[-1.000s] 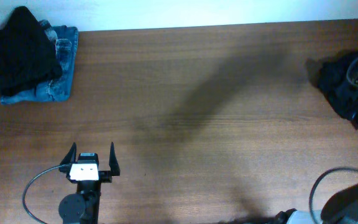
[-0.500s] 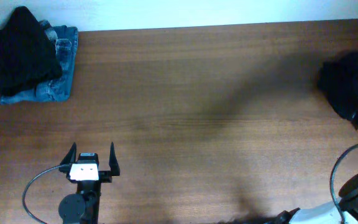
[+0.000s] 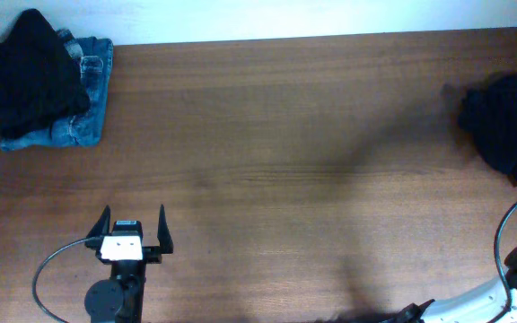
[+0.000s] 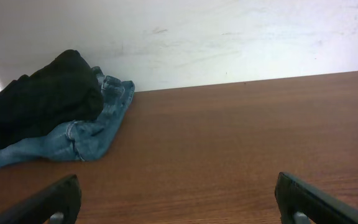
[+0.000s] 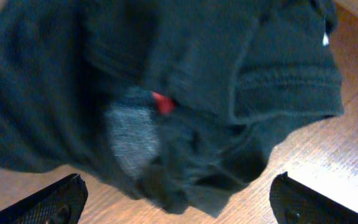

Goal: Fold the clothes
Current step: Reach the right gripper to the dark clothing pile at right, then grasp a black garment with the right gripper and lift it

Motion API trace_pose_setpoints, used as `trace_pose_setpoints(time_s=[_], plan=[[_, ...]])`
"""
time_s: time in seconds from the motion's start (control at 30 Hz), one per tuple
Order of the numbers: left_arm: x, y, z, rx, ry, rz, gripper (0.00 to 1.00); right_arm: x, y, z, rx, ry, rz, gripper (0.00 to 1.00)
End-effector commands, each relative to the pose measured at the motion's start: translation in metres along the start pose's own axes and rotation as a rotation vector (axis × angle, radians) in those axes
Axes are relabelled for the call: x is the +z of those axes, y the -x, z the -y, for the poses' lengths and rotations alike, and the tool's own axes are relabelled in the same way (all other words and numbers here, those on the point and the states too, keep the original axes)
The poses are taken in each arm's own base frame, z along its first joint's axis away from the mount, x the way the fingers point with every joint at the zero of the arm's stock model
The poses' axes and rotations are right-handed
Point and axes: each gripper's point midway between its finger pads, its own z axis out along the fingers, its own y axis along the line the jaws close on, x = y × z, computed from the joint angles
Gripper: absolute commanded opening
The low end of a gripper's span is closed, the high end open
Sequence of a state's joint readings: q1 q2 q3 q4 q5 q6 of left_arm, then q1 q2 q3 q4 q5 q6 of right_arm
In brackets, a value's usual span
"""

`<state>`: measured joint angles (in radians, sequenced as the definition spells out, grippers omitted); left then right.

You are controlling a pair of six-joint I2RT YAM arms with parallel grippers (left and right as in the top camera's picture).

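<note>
Overhead: set high, looking straight down on the tabletop [image 3: 294, 135], wall side along the top edge. Left wrist: low, facing nearly level across the wood toward the wall [image 4: 229, 37], well back from the denim-and-black pile [image 4: 55, 118]; same pile [image 3: 43, 81] in the overhead's top-left corner. Right wrist: close above a dark heap [image 5: 166, 93], somewhat blurred; probably the heap [image 3: 505, 130] at the overhead's right edge.

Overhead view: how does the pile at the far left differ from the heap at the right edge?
The left pile is a black garment on blue jeans; the right heap is mostly dark, with a red scrap. The left pile reaches the table's back edge; the right heap lies short of it. Both lie crumpled, unfolded.
</note>
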<state>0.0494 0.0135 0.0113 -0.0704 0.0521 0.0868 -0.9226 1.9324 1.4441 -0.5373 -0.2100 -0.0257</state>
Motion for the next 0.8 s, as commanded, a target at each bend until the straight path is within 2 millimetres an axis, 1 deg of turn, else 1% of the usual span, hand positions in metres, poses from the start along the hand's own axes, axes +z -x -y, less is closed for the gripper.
trace_pose_setpoints(time_s=[0.0, 0.1, 0.2, 0.27, 0.37, 0.57, 0.7, 0.73, 0.77], plan=[[0.000, -0.001, 0.001, 0.012, -0.005, 0.000, 0.99, 0.010, 0.000, 0.016, 0.011, -0.075, -0.013, 0.99], [0.000, -0.001, 0.001, 0.012, -0.005, 0.000, 0.99, 0.019, -0.006, 0.016, 0.014, -0.071, -0.033, 0.98], [0.000, -0.001, 0.001, 0.012, -0.005, 0.000, 0.99, 0.022, -0.007, 0.016, 0.015, -0.063, -0.036, 0.80], [0.000, -0.001, 0.001, 0.012, -0.005, 0.000, 0.99, 0.022, -0.006, 0.016, 0.014, -0.063, -0.033, 0.70], [0.000, -0.001, 0.001, 0.012, -0.005, 0.000, 0.99, 0.022, -0.005, 0.015, 0.013, -0.055, -0.029, 0.46], [0.000, -0.001, 0.001, 0.012, -0.005, 0.000, 0.99, 0.022, 0.000, -0.005, 0.011, 0.059, -0.010, 0.04], [0.000, -0.001, 0.001, 0.012, -0.005, 0.000, 0.99, 0.021, 0.000, -0.012, 0.021, 0.101, -0.009, 0.04], [0.000, -0.001, 0.001, 0.012, -0.005, 0.000, 0.99, 0.019, 0.001, -0.015, 0.041, 0.114, -0.007, 0.04], [0.000, -0.001, 0.001, 0.012, -0.005, 0.000, 0.99, 0.014, 0.005, -0.021, 0.087, 0.147, 0.002, 0.04]])
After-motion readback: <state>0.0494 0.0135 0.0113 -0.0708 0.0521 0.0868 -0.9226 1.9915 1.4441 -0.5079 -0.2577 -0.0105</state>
